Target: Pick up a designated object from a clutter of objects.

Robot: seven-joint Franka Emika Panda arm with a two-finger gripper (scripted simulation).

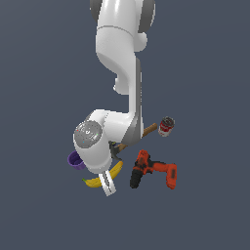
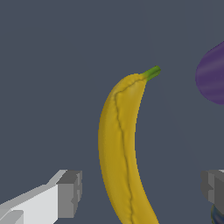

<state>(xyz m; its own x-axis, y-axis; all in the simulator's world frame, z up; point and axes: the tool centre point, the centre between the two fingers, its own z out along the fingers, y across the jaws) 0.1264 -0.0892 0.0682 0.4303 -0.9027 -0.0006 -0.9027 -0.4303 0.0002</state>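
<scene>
The yellow banana (image 2: 120, 148) with a green stem tip lies on the grey floor, running lengthwise between my two grey fingertips (image 2: 70, 193). My gripper (image 2: 142, 190) is open, its fingers wide apart on either side of the fruit without touching it. In the exterior view the banana (image 1: 115, 172) pokes out from under the white wrist, and one finger of the gripper (image 1: 108, 184) shows beside it. The purple cup (image 1: 75, 160) sits just beside the hand, also seen as the cup (image 2: 213, 74) in the wrist view.
A wooden-handled hammer (image 1: 145, 132) lies partly under the arm. An orange-and-black power drill (image 1: 154, 169) rests at the exterior view's right of the banana. A red-labelled can (image 1: 166, 126) stands beyond the hammer.
</scene>
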